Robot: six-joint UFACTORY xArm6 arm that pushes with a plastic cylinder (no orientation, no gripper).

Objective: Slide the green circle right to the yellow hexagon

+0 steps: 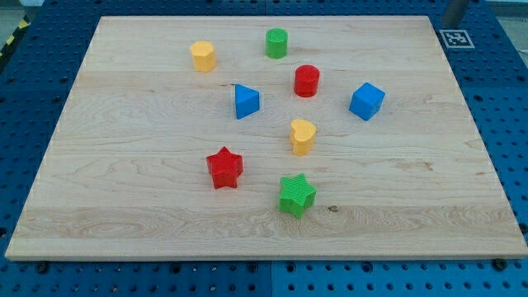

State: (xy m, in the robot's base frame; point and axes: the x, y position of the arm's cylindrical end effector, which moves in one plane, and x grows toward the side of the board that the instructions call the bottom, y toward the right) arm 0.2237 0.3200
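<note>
My tip is in the picture, not near any block; it shows as a grey bit at the view's top right corner, off the board (99, 206). I will use the green circle (276, 43) as my landmark. It stands close to the board's top edge. The yellow hexagon (203, 56) sits to the view's left of the green circle and a little lower, with bare wood between them and nothing in the way. What could go wrong? The green circle is round, so I think a push that is not dead centre could make it roll off to one side. If it slips toward the view's top, it may go over the edge, which is very near. A push too hard could knock the hexagon away too. The red circle (307, 80) is near the green circle, down and to the view's right, so my tip could bump it coming in from that side. The blue triangle (246, 101) is lower, the blue cube (366, 101) is further right, and the yellow heart (303, 136), red star (224, 167) and green star (296, 195) are well apart, far below.
</note>
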